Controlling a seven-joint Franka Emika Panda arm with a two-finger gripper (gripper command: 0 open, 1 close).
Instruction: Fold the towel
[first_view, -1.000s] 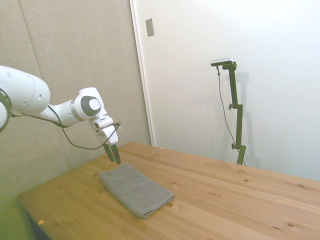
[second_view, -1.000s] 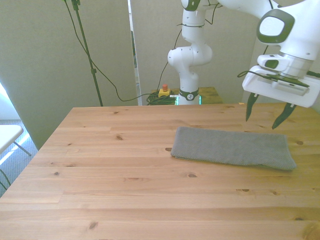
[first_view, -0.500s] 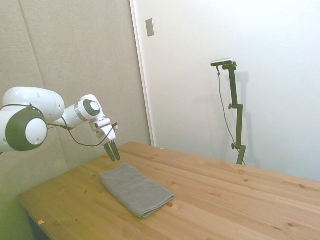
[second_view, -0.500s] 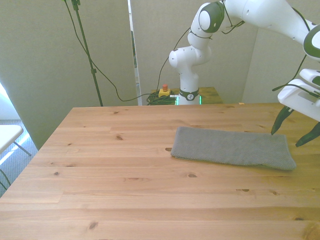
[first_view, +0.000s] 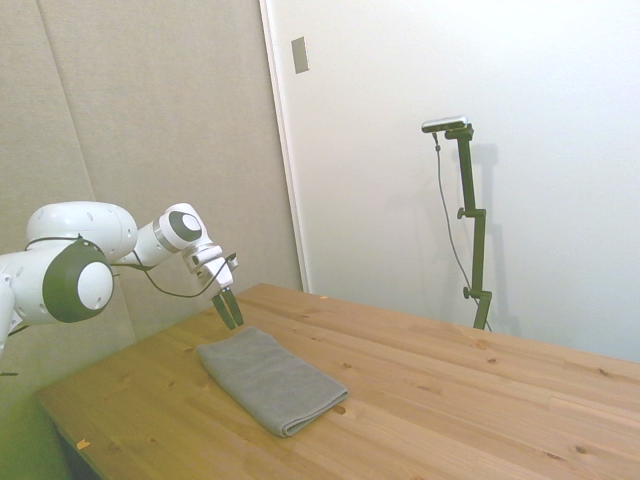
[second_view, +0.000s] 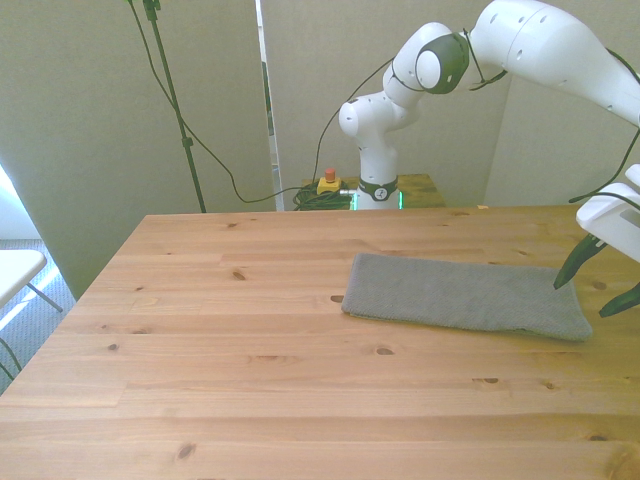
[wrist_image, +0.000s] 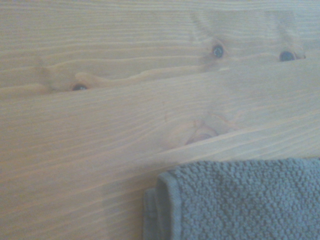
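plain grey folded cloth towel (second_view: 465, 297), rectangular, flat on the pale wooden plank table (second_view: 240, 340), toward the front view's right and nearer the far edge than the near one; rounded fold edge at the end toward the front view's left, layered hemmed corner close up in the wrist view (wrist_image: 235, 200). white jointed franka arm (first_view: 75, 262) bent low beside the table's end, elbow well above the table's height, forearm angled down. dark two-finger gripper (second_view: 598, 281) tilted, hovering just over the towel's end at the front view's right, one fingertip above the cloth's corner, the other out past it (not touching, as far as can be seen). fingers spread wide apart, holding nothing.

compared with a second ago: gripper lower and further toward the front view's right, from over the towel's right half out to its end; elbow dropped lower. towel unmoved, same shape.

broad bare planks on the front view's left and along the near side. little table left beyond the towel's end under the gripper; in the side view, that end close to the table's edge by the arm.
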